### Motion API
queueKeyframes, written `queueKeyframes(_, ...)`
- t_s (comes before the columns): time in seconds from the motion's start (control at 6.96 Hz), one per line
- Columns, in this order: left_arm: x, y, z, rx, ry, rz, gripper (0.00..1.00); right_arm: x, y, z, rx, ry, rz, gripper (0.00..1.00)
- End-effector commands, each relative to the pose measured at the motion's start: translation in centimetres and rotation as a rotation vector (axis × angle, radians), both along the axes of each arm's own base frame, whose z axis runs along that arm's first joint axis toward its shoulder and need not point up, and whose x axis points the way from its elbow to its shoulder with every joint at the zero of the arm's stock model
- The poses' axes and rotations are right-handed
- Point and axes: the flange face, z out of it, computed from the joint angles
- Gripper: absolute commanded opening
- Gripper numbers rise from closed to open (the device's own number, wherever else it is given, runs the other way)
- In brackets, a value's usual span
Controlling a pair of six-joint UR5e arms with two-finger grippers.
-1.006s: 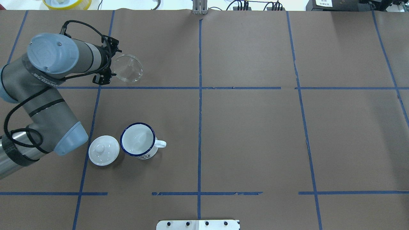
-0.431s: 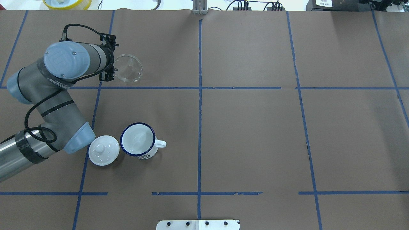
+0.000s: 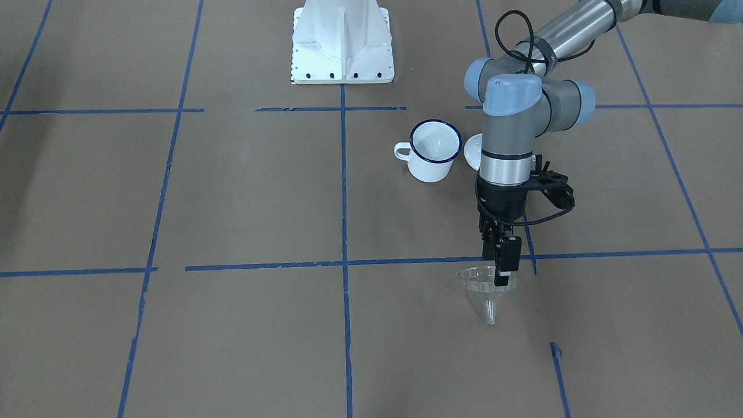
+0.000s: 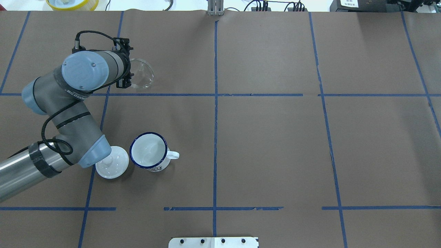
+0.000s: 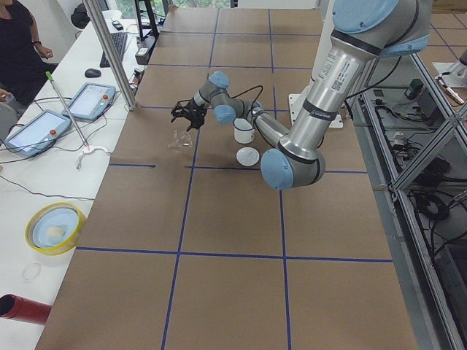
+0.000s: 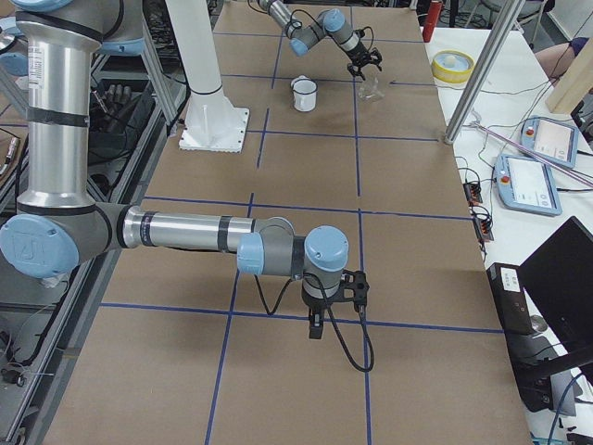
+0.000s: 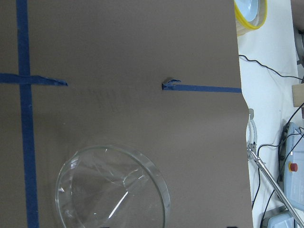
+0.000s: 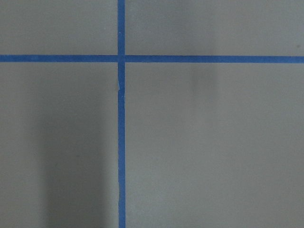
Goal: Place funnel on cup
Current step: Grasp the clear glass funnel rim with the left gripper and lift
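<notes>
The clear funnel (image 4: 140,73) lies on its side, spout toward the far edge, at the far left of the table; it also shows in the front view (image 3: 486,290) and fills the bottom of the left wrist view (image 7: 111,187). My left gripper (image 4: 126,73) points down and is open above it. The white mug with a dark blue rim (image 4: 149,151) stands open and empty nearer the robot, handle to the right, apart from the funnel. My right gripper (image 6: 315,324) hangs over bare table far away; it is open.
A round white knobbed lid (image 4: 112,165) lies just left of the mug, partly under my left elbow. The white robot base (image 3: 342,43) stands at the table's near edge. A yellow-rimmed bowl (image 4: 72,3) sits beyond the far edge.
My left arm's elbow and wrist have swung right, so the wrist stands more upright over the funnel. The funnel has stayed in about the same spot. The elbow now overlaps the lid.
</notes>
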Motion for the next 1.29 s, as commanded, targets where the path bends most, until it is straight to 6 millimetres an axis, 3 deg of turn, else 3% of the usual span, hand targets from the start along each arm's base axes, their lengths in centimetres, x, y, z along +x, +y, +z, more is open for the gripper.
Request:
queueKeyframes(0.0, -0.3, -1.5, 1.1, 0.036, -0.011, -0.048, 0.82, 0.0, 0.0, -0.1, 0.001, 0.000, 0.000, 1.00)
queueKeyframes(0.43, 0.0, -1.9, 2.6, 0.017, -0.030, -0.051, 0.81, 0.0, 0.0, -0.1, 0.001, 0.000, 0.000, 1.00)
queueKeyframes(0.72, 0.0, -1.9, 2.5, 0.016, -0.026, -0.053, 0.68, 0.0, 0.0, -0.1, 0.001, 0.000, 0.000, 1.00)
queueKeyframes(1.15, 0.3, -1.6, 2.5, 0.014, -0.022, -0.050, 0.63, 0.0, 0.0, -0.1, 0.001, 0.000, 0.000, 1.00)
